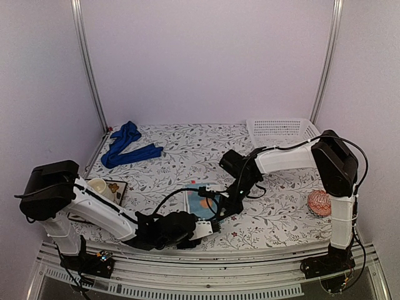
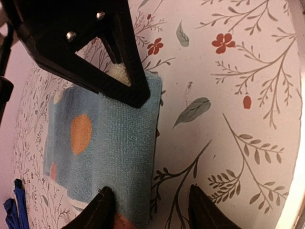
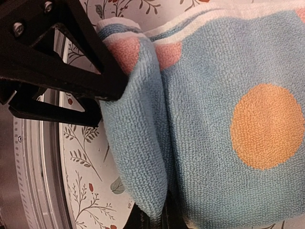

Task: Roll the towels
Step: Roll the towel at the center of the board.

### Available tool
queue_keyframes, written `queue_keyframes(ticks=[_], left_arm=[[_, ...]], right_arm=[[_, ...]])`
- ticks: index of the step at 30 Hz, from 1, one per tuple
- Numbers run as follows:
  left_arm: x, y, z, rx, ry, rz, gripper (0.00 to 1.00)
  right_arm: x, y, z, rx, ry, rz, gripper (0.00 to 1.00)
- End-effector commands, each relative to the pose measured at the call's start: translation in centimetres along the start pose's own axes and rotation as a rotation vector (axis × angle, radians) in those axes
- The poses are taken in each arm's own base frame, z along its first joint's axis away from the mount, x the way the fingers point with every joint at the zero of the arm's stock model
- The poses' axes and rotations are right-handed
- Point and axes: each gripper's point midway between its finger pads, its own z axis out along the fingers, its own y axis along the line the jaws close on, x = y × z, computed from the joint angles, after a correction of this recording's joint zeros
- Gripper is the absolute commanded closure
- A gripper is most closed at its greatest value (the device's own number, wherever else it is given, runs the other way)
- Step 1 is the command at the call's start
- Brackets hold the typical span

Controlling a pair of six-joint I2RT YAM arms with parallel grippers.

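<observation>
Looking from above, I see the left claw (image 1: 209, 225) and right claw (image 1: 228, 203) meeting at the light towel (image 1: 201, 201), which lies mostly flat between them. The royal towel (image 1: 128, 147) sprawls unrolled, well beyond both. From the left wrist, that claw's jaws stand partly open astride the towel's edge, gripping nothing. From the right wrist, that claw is pinched tight on a raised fold. Rolling looks barely begun, I'd say, with both towels yet to be rolled.
</observation>
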Motion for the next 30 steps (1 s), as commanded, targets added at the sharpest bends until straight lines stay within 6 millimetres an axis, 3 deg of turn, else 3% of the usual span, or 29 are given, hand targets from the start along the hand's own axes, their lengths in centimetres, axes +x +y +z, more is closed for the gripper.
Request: queue_keyframes(ticks=[1, 10, 14, 21, 24, 26, 30], left_arm=[[2.8, -0.3, 0.9, 0.012, 0.109, 0.012, 0.46], [3.7, 0.1, 1.2, -0.006, 0.165, 0.012, 0.49], [4.1, -0.2, 1.6, 0.010, 0.192, 0.021, 0.64], [4.4, -0.5, 1.9, 0.021, 0.213, 0.023, 0.79], [4.3, -0.3, 1.8, 0.030, 0.208, 0.010, 0.91], [4.2, -0.3, 1.7, 0.042, 0.204, -0.002, 1.00], [3.5, -0.2, 1.3, 0.083, 0.182, -0.041, 1.00]], right_arm=[[1.5, -0.6, 0.5, -0.007, 0.046, 0.030, 0.96], [1.9, -0.6, 0.5, -0.027, 0.053, 0.032, 0.96], [1.8, -0.7, 0.4, -0.028, 0.053, 0.033, 0.96], [1.7, -1.1, 0.0, -0.010, 0.049, 0.021, 0.93], [1.4, -1.4, -0.7, 0.033, 0.034, 0.004, 0.84], [1.0, -1.5, -1.4, 0.074, 0.019, -0.021, 0.71], [0.0, -1.9, -3.7, 0.198, -0.032, -0.086, 0.55]])
